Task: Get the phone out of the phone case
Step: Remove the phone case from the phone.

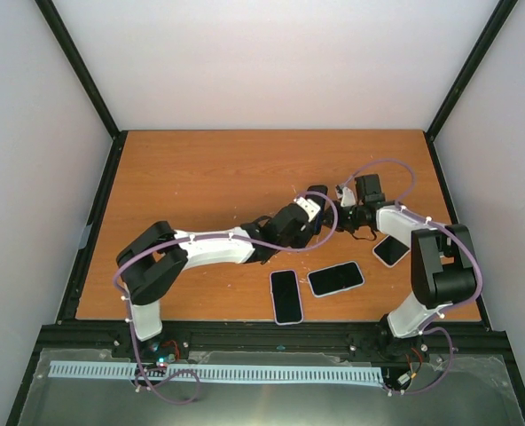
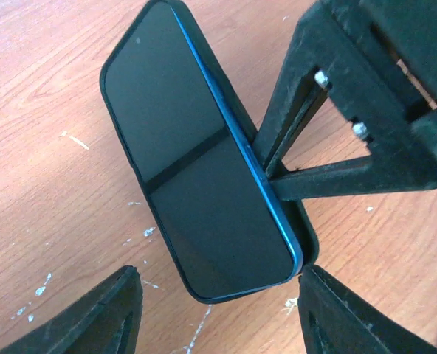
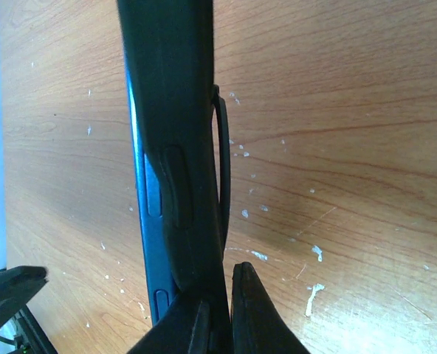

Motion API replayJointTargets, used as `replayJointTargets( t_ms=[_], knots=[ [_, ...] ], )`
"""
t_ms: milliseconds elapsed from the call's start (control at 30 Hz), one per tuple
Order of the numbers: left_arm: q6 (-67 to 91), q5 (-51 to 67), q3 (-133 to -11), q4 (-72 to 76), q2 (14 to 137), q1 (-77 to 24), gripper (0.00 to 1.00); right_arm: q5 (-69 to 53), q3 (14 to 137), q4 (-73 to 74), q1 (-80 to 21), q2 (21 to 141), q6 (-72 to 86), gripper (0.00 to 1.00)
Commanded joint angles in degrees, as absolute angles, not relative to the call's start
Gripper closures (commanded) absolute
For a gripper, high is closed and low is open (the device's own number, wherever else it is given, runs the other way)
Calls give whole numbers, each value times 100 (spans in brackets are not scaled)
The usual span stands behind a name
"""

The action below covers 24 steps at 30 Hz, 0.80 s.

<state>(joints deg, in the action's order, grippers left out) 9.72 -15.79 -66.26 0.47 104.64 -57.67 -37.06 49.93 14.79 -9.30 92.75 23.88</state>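
Over the table [image 1: 200, 169], right end effector [image 3: 218, 313] clamped on half-hidden phone case [image 3: 178, 110]; left end effector [image 2: 220, 295] apart

The phone case [image 3: 176, 110] runs past the top edge (right wrist view), its phone [image 3: 148, 236] edge-on, screen unseen.

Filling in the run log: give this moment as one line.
right gripper: shut on phone case | left gripper: open, apart | phone: in case

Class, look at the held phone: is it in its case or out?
Partly in: the case rims the phone's left and bottom, but its blue right edge sits exposed.
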Motion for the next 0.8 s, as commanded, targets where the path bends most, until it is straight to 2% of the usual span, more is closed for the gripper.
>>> replayJointTargets(
  t_ms=[0,500,767],
  knots=[
    [536,-1986,-6971,239,10728,-5866,42,-4025,5244,1352,-897,9359,2533,97],
    [557,-1831,-7264,292,11331,-5871,41,-4235,5264,1374,-849,9497,2636,97],
    [523,-2465,-7147,175,11435,-5879,41,-4415,5231,1329,-741,9507,2736,97]
  ],
)
